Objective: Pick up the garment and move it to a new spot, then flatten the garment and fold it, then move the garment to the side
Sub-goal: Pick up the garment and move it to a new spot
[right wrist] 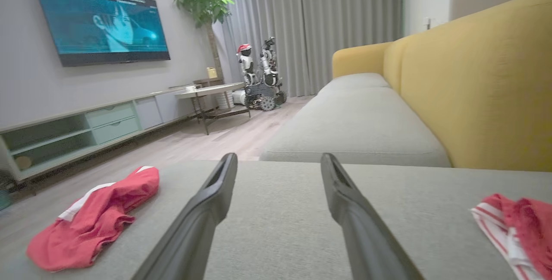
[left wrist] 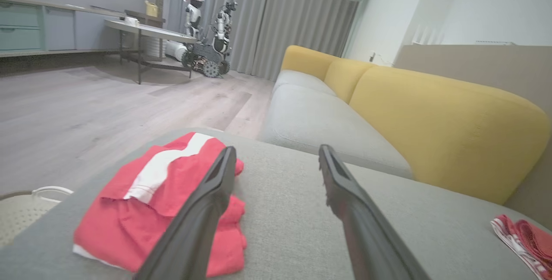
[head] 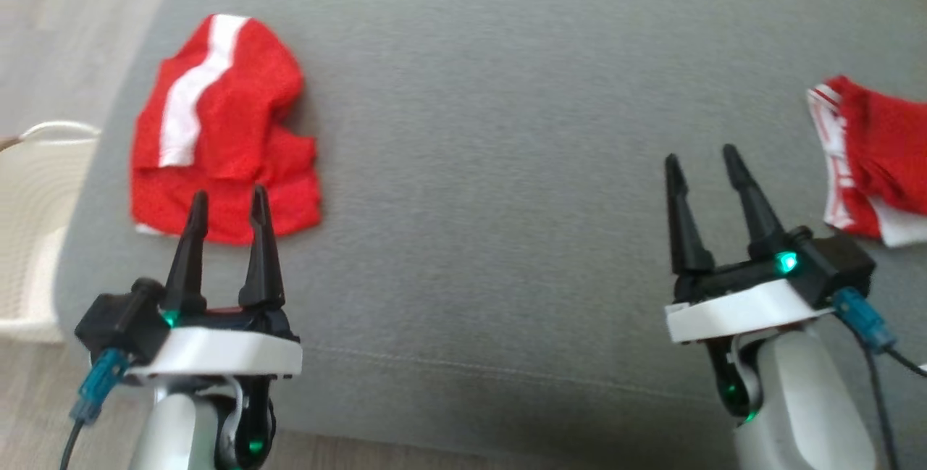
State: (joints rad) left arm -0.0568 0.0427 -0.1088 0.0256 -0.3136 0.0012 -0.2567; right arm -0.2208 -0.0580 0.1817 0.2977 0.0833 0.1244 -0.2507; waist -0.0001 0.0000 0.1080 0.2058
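Observation:
A crumpled red garment point(head: 221, 129) with a white stripe lies at the left end of the grey sofa seat point(head: 507, 166); it also shows in the left wrist view point(left wrist: 159, 211) and the right wrist view point(right wrist: 95, 224). My left gripper point(head: 228, 202) hovers just in front of its near edge, open and empty. A second red garment point(head: 876, 158) with white trim lies crumpled at the right edge, seen also from the wrists point(left wrist: 524, 239) point(right wrist: 517, 224). My right gripper point(head: 702, 162) is open, empty, a little to the left of that one.
A white woven basket point(head: 32, 224) stands on the floor left of the seat. Yellow backrest cushions point(left wrist: 431, 120) line the far side. Across the wooden floor stand a table point(right wrist: 211, 92), a TV unit point(right wrist: 77, 131) and two small robots point(left wrist: 207, 34).

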